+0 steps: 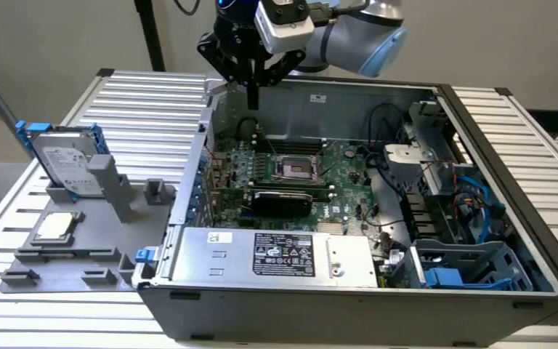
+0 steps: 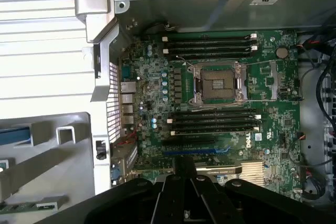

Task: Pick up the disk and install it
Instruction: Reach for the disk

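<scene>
The disk (image 1: 69, 166), a silver-grey drive with a white label in a bright blue bracket, stands on edge in a grey holder (image 1: 85, 233) at the exterior view's left, outside the computer case. My gripper (image 1: 253, 94) hangs above the case's far-left corner, well away from the disk and higher than it. Its black fingers are pressed together and carry nothing. In the wrist view the gripper (image 2: 185, 174) points down over the green motherboard (image 2: 220, 103), and a strip of the blue bracket (image 2: 16, 135) shows beside the case wall.
The open computer case (image 1: 511, 182) lies on a slatted white table. Inside are the motherboard with its bare processor socket (image 1: 293, 169), a silver power supply (image 1: 279, 254) with a black label, cables, and a blue-grey drive bay (image 1: 468, 269). A small square chip (image 1: 56, 225) lies on the holder.
</scene>
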Action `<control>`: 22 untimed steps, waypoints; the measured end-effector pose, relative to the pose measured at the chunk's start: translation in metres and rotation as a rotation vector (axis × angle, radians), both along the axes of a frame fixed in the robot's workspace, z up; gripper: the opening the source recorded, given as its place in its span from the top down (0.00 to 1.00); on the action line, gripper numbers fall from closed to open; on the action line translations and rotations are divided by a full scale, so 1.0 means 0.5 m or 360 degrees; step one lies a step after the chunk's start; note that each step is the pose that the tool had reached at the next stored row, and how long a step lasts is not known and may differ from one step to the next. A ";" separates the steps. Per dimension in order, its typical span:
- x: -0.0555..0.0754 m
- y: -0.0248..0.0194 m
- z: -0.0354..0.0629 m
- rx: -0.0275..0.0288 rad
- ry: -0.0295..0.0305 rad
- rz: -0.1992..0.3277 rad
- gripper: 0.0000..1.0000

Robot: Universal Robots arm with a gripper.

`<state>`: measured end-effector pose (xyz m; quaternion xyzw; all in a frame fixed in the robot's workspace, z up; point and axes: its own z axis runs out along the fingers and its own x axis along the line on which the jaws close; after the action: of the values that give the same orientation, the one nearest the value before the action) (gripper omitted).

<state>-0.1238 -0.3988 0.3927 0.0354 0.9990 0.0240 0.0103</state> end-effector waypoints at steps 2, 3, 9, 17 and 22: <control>-0.018 -0.0001 0.000 0.00000 -0.00002 0.0000 0.89; -0.027 0.0000 0.000 0.00001 -0.00001 0.0000 0.89; -0.081 -0.0001 0.000 0.00000 -0.00001 0.0000 0.89; -0.154 0.0000 0.000 0.00001 -0.00002 0.0000 0.89; -0.200 0.0003 0.000 0.00000 -0.00001 0.0000 0.89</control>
<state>-0.2237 -0.3986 0.3926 0.0354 0.9990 0.0240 0.0104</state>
